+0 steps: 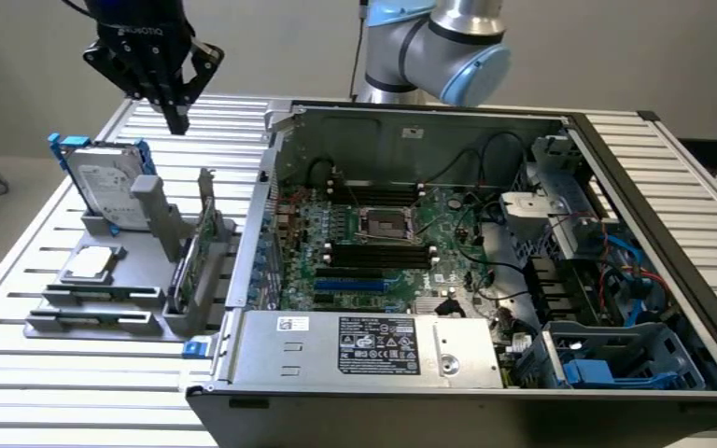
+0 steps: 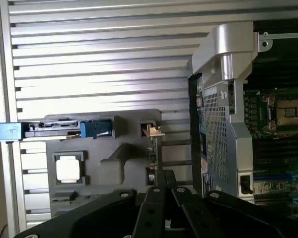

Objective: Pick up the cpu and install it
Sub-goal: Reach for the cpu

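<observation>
Entry — approach, nothing in hand.

My end effector (image 1: 176, 119) hangs high over the table (image 1: 35, 392), fingers clenched together and empty (the wrist view shows them meeting in one dark point (image 2: 164, 191) with nothing between).

The cpu (image 1: 91, 264) lies well below the end effector and well apart from it, flat in a shallow seat of the grey holder (image 1: 97, 322), silver top up (image 2: 68, 168). My reading: the seat keeps it square and level, so that a straight descent finds its edges free.

Nearer beneath the end effector, the hard drive (image 1: 107, 182) stands upright on its blue brackets in its own slot of the same holder. It is bigger than the chip — not my target.

Off to the side of the end effector, on the exterior view's right, the computer case (image 1: 484, 280) lies on its side with the panel off, so the motherboard faces up. The socket (image 1: 380, 222) sits mid-board (image 2: 288, 110) and looks vacant, as far as I can tell.

Judgement: the pick has not yet begun; the cpu is untouched.
</observation>
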Action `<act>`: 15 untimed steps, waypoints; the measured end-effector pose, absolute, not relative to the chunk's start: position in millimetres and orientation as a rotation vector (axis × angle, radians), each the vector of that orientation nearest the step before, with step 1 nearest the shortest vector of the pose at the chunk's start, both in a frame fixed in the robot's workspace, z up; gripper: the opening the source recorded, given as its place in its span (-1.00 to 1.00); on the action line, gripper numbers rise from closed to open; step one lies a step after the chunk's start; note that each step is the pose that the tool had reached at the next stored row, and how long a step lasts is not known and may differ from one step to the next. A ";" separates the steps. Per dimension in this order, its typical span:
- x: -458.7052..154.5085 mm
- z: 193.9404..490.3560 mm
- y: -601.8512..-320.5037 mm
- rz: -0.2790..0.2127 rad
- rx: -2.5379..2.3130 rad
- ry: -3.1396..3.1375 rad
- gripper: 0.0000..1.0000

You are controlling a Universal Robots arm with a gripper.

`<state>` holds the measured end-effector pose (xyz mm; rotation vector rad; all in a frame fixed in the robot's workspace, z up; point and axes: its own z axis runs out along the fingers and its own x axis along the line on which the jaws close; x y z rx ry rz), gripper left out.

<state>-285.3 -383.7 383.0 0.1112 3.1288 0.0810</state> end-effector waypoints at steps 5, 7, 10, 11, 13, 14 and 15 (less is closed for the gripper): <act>-307.8 379.5 -379.6 0.081 0.111 3.129 -0.79; -317.1 378.0 -377.8 0.081 0.111 3.129 -0.79; -330.7 375.9 -375.3 0.081 0.111 3.129 -0.79; -335.2 375.2 -374.5 0.081 0.111 3.129 -0.79; -344.4 373.8 -372.8 0.081 0.111 3.129 -0.79; -349.0 373.1 -372.0 0.081 0.111 3.129 -0.79; -353.4 372.4 -371.2 0.081 0.111 3.129 -0.79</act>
